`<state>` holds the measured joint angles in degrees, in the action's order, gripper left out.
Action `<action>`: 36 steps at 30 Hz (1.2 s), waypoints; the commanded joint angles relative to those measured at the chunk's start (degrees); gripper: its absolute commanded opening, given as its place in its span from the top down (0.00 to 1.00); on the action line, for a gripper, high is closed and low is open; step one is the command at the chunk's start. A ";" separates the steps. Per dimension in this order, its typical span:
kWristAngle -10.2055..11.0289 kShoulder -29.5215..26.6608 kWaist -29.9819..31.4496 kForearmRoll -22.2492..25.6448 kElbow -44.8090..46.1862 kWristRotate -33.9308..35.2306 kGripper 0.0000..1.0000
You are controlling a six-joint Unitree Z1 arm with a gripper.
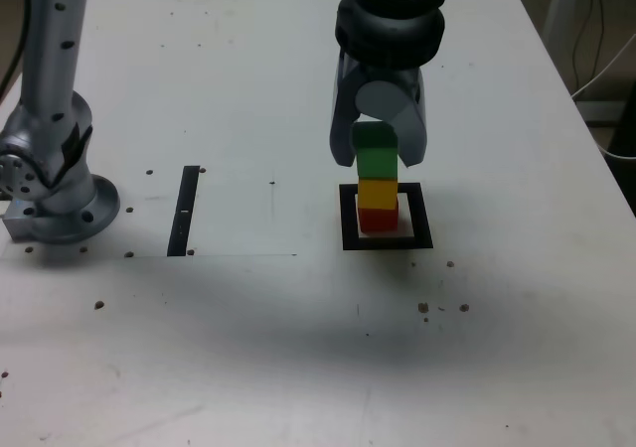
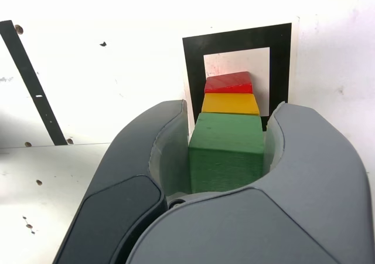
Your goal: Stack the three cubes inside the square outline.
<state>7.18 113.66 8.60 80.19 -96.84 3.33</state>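
The green cube (image 1: 376, 149), in the exterior view, sits on top of the yellow cube (image 1: 378, 194), which rests on the red cube (image 1: 375, 220) inside the square outline (image 1: 348, 219) on the white table (image 1: 298, 348). My gripper (image 1: 381, 147) is clamped on the green cube, one jaw on each side face. I judge these blocks light, rigid and smooth, so flat opposite faces are the place to hold; the tall stack looks easy to topple.

From the wrist view, the green cube (image 2: 225, 152) is a plain, sharp-edged solid block, pinched between the grey jaws of the gripper (image 2: 218, 155). Beyond it the yellow cube (image 2: 230, 104) and red cube (image 2: 229, 83) line up over the outline's (image 2: 193, 70) white centre.
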 commanded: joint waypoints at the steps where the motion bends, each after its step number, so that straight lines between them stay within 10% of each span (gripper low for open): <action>1: 0.01 0.17 0.10 0.25 0.15 -0.45 0.75; 19: 0.39 0.04 0.00 0.79 0.09 -1.92 0.03; 36: 1.41 -15.59 -0.88 1.56 3.58 -4.84 0.01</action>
<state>9.15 101.39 8.21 81.26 -93.80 -0.53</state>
